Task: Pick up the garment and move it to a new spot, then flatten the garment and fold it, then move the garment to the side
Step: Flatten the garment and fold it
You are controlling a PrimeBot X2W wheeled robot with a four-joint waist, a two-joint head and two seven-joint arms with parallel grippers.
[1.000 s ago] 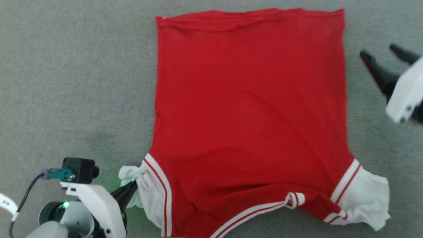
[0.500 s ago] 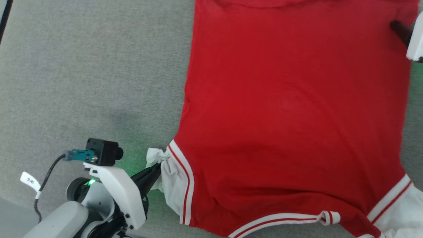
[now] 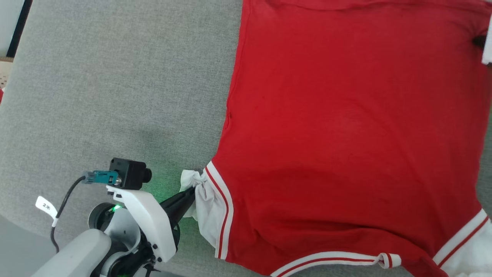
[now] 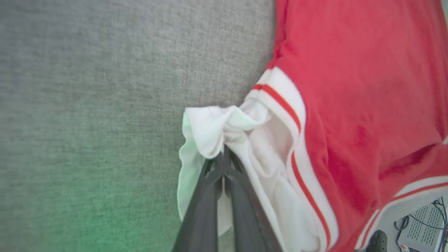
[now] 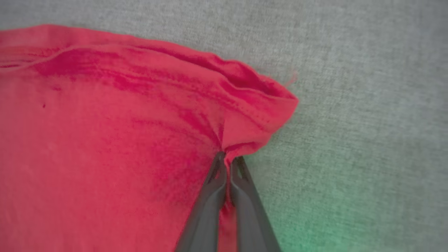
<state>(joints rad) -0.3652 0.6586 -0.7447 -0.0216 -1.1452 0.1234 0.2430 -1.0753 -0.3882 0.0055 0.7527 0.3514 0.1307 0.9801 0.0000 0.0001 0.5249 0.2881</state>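
Note:
The garment (image 3: 346, 134), a red jersey with white-striped trim, lies spread flat on the grey cloth surface (image 3: 115, 77). My left gripper (image 3: 191, 194) is shut on the bunched white fabric of the near left sleeve (image 4: 210, 129), its two dark fingers (image 4: 210, 196) pressed together. At the head view's far right edge, a dark tip of my right gripper (image 3: 479, 40) rests on the garment's far right corner. The right wrist view has that gripper (image 5: 226, 158) shut on a pinched fold of the red hem corner (image 5: 252, 119).
The grey cloth surface stretches wide to the left of the garment. Its left edge (image 3: 15, 73) borders a pale floor and a dark strip. Beyond the near edge, the left wrist view has a box with cables (image 4: 423, 227).
My right gripper moved from open beside the garment's right side onto its far right corner and shut on it. The head camera shifted, so the garment sits further right and larger.

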